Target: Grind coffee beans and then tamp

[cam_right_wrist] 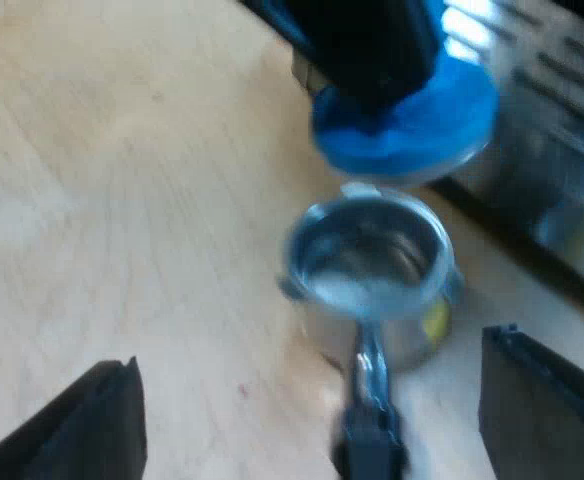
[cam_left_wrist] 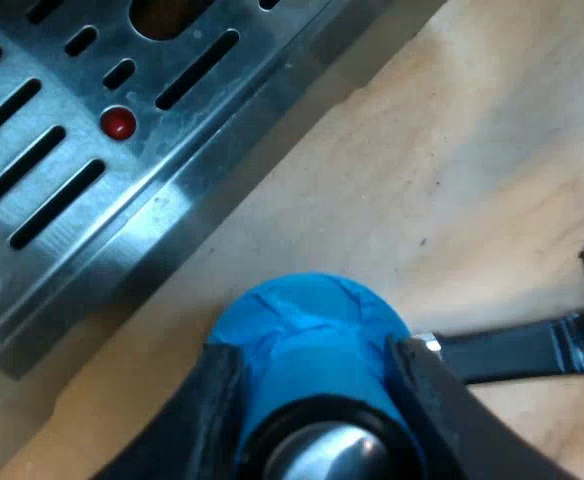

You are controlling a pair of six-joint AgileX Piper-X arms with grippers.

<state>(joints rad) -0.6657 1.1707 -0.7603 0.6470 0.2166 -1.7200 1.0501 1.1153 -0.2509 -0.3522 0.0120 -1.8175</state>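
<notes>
The left gripper (cam_left_wrist: 312, 400) is pinching the blue tamper (cam_left_wrist: 307, 320), holding it just over the holder (cam_right_wrist: 372, 270) on the table (cam_right_wrist: 122, 200). The right gripper (cam_right_wrist: 312, 420) is hanging near, its jaws spread wide either side of the handle (cam_right_wrist: 370, 400).

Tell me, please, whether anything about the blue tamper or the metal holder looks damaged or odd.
The blue tamper shows dark crack-like lines across its surface, perhaps wear or creases. The metal holder near it looks bare and shiny inside, with no grounds that I can make out. Nothing looks spilled.
</notes>
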